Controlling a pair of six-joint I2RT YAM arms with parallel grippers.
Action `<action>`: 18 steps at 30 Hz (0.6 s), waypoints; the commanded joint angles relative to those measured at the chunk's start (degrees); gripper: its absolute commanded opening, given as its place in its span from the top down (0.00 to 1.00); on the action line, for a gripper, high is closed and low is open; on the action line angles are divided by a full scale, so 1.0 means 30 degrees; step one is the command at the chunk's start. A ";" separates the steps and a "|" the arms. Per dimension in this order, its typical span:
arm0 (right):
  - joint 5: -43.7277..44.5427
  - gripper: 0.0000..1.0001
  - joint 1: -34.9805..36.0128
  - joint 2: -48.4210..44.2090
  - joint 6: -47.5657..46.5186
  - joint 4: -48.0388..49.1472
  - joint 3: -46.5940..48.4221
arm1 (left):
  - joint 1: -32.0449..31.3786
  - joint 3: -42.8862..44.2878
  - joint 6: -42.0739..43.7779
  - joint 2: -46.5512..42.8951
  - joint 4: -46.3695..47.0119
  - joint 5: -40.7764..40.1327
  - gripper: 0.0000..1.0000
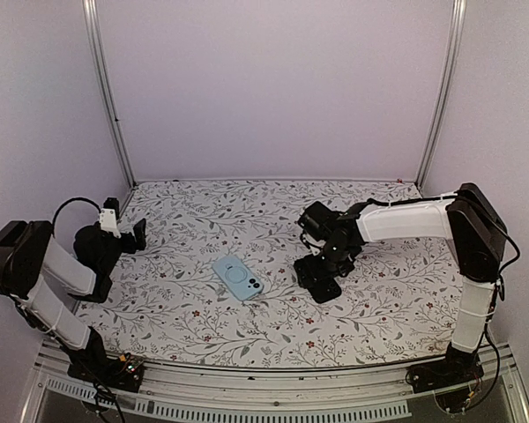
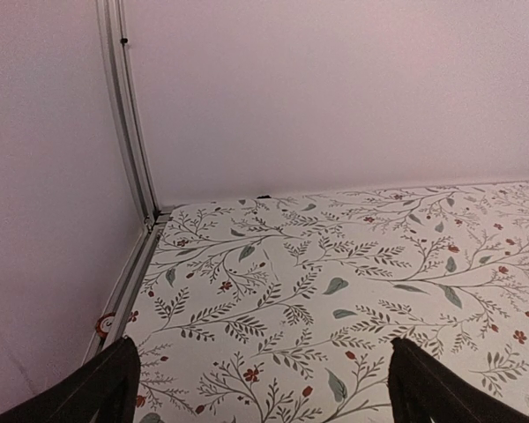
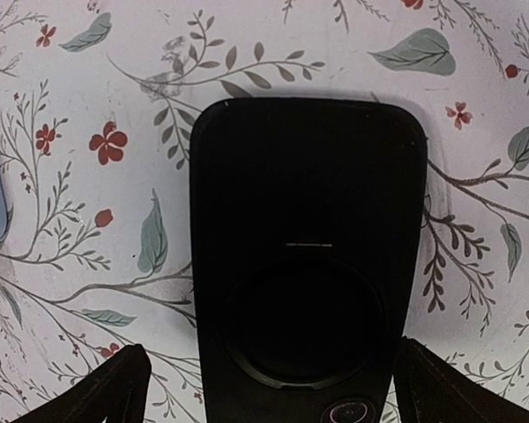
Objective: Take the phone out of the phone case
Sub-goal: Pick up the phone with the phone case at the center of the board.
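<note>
From above: shows a pale blue piece (image 1: 238,278), phone-shaped with rounded corners, lying flat at the middle of the floral table (image 1: 203,326), with a faint ring on its upper face and a dark camera patch at its near right corner. Shows a black piece (image 1: 320,286) of like shape to its right, apart from it and also flat. Cannot tell which is phone and which is case. Puts the right gripper (image 1: 323,264) low over the black piece's far end, opening unreadable here. Puts the left gripper (image 1: 139,234) well off by the left edge, raised. From the left wrist: catches only the left fingertips (image 2: 97,388) at the bottom corners, spread wide over bare table, plus the back wall (image 2: 335,88) and a metal post (image 2: 132,132); misses both pieces. From the right wrist: looks straight down on the black piece, matte, with a raised ring low on its face, a thin line above that and a small lens at the bottom edge, detail lost from above. Shows the right fingertips (image 3: 106,392) spread to either side of it. Leaves a strip of table between one tip and the piece; sets the other against its edge, contact unclear. Catches a sliver of the blue piece at the left border.
</note>
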 commanded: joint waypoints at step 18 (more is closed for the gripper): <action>0.0581 0.26 0.0702 -0.0208 0.1480 0.0783 -0.3092 | -0.0347 0.3861 -0.0543 -0.3047 -0.8383 -0.1537 0.01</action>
